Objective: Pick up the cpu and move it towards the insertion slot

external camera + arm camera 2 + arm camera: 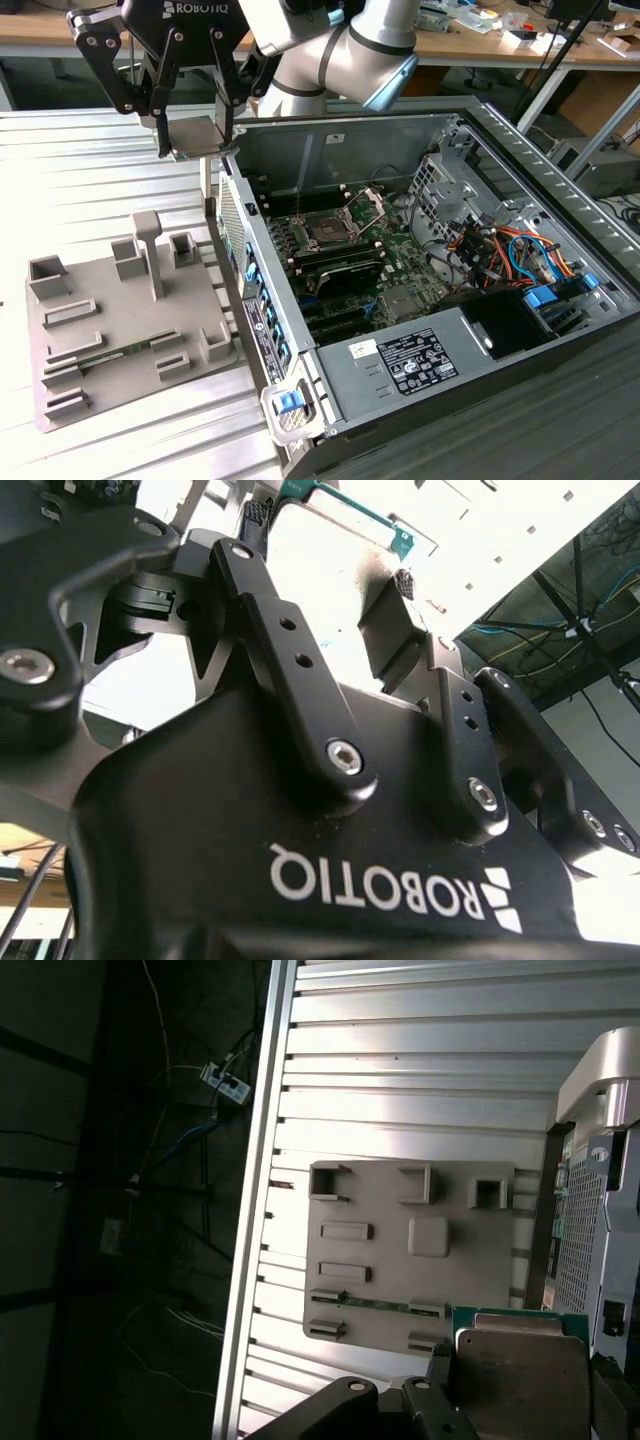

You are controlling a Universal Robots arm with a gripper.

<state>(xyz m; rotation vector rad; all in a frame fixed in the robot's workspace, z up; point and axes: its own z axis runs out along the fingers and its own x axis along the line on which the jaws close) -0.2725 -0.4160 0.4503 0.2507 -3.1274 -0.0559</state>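
Observation:
My gripper (196, 146) hangs high over the slatted table, near the back corner of the open computer case, shut on the cpu (196, 134). The cpu is a flat silvery square held level between the two black fingers. In the first wrist view the cpu (520, 1375) has a green rim and sits between the fingertips (438, 1372), above the grey fixture plate's edge. The second wrist view has the cpu (335, 525) pinched from both sides. The insertion slot (326, 231) lies on the motherboard inside the case, its silver bracket (371, 204) hinged up, well to the exterior view's right of the gripper and lower.
A grey fixture plate (120, 320) with a tall post (150, 252) and several raised blocks lies on the table at the exterior view's left. The case wall (250, 290) stands between it and the motherboard. Cables (500, 250) and drive cages crowd the case's far side.

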